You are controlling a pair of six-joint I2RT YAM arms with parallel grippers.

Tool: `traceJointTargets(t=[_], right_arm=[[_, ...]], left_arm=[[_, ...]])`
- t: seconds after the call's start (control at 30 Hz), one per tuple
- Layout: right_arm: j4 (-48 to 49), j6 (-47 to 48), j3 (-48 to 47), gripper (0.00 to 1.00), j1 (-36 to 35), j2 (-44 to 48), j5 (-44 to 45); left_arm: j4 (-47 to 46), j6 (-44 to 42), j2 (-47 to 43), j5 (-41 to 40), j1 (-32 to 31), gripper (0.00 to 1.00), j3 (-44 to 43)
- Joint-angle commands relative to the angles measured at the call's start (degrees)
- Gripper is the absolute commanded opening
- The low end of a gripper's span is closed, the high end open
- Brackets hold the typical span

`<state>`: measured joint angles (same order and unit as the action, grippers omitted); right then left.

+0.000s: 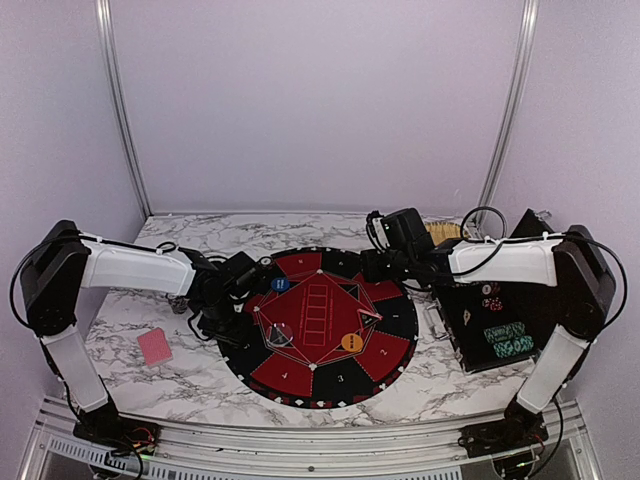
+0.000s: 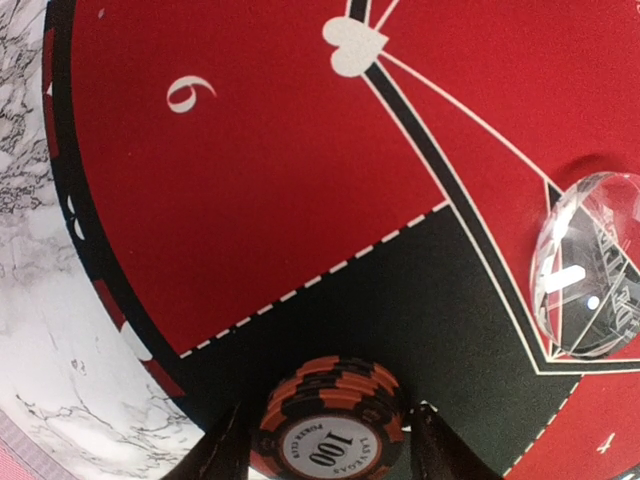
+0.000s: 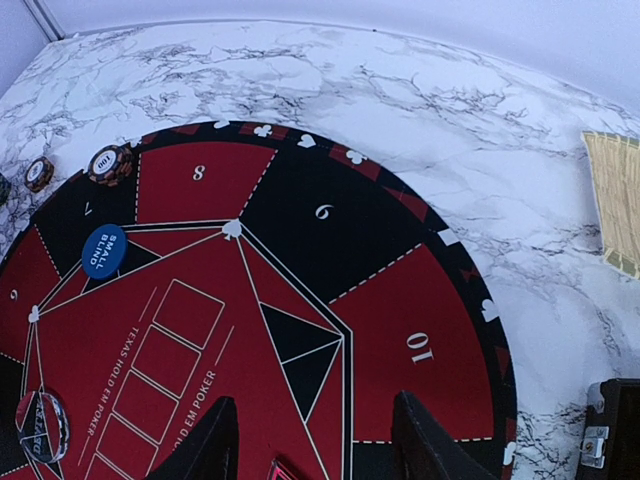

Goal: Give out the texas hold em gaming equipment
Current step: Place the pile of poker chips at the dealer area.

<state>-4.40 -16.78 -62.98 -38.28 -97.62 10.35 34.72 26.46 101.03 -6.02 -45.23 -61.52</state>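
A stack of orange-and-black poker chips [image 2: 335, 420] marked 100 stands on a black sector of the mat, beside the red sector 6. My left gripper [image 2: 330, 412] straddles it, open, with a thin gap on each side. From above, the left gripper [image 1: 248, 287] sits over the mat's left edge and hides that stack. My right gripper [image 3: 315, 402] hangs open over the mat near sector 10, and a red card corner [image 3: 278, 470] shows just below it. On the mat lie a blue button [image 3: 104, 250], a clear button [image 2: 590, 265] and an orange button [image 1: 351, 342].
The round black-and-red mat [image 1: 395, 345] fills the table's middle. Another chip stack [image 3: 110, 163] stands by sector 8, and one more chip [image 3: 38, 173] near the rim. A pink card [image 1: 155, 346] lies on the marble at left. The black case [image 1: 520, 305] with chips is at right.
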Motion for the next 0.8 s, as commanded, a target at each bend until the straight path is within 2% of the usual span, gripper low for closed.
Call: traceJointTargets(t=[0.0, 0.13, 0.4, 0.57, 0.77], right_arm=[[-0.7, -0.5, -2.1, 0.51, 0.5, -0.4, 0.0], [-0.8, -0.5, -1.9, 0.51, 0.5, -0.4, 0.3], [-1.3, 0.0, -2.1, 0.51, 0.5, 0.3, 0.6], [-1.3, 0.3, -2.3, 0.51, 0.5, 0.7, 0.3], [-1.0, 0.6, -2.2, 0.51, 0.5, 1.1, -0.7]], left_arm=[[0.0, -0.5, -0.6, 0.7, -0.3, 0.58, -1.0], [0.9, -1.2, -1.2, 2.1, -0.3, 0.63, -3.0], [6.1, -2.6, -2.8, -1.3, 1.2, 0.69, -11.0], [8.0, -5.2, -0.3, -1.8, 6.4, 0.69, -17.5], [9.9, -9.2, 7.5, -1.4, 14.3, 0.69, -27.5]])
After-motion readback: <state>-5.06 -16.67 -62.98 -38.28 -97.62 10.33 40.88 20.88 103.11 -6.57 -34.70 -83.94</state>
